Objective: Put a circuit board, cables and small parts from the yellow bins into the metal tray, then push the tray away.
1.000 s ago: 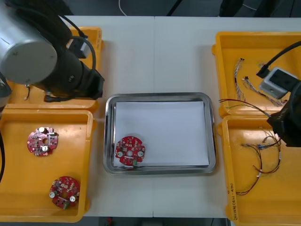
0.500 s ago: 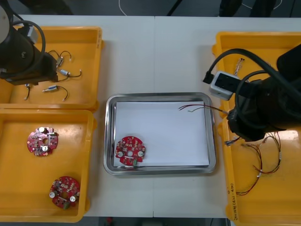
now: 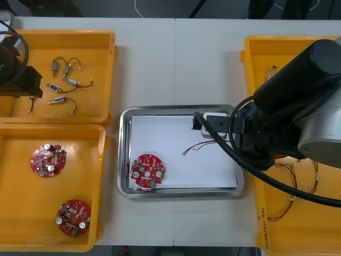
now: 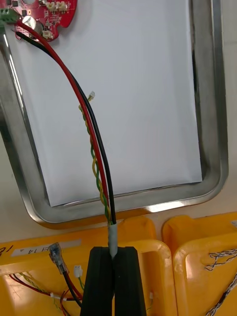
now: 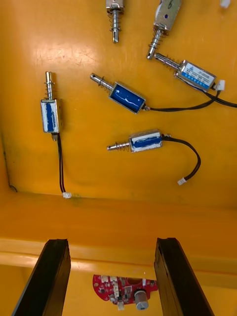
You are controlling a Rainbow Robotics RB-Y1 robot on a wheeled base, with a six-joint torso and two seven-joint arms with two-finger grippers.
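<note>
Currently the left claw [image 5: 112, 242] is hovering wide open, gripping nothing, above the yellow plastic bin [image 3: 101, 38] at the counter's [image 3: 176, 64] ten o'clock, where small blue-labelled metal parts [image 5: 127, 97] with black leads are lying loose. At eight o'clock, a second yellow bin [image 3: 21, 202] is holding two round red circuit boards [image 3: 48, 160], well apart. In the middle, the shiny rectangular metal tray [image 3: 181, 109], white inside, is carrying a third round red circuit board [image 3: 147, 171] at its seven o'clock. The right claw [image 4: 114, 251] is hanging near the tray's three o'clock rim, pinching narrowly on the taped part of a thin red, black and yellow cable [image 4: 101, 168], whose free end is reaching over the white inside toward that board. Two more yellow bins [image 3: 256, 69] at the counter's three o'clock are holding loose thin cables [image 4: 56, 256].
</note>
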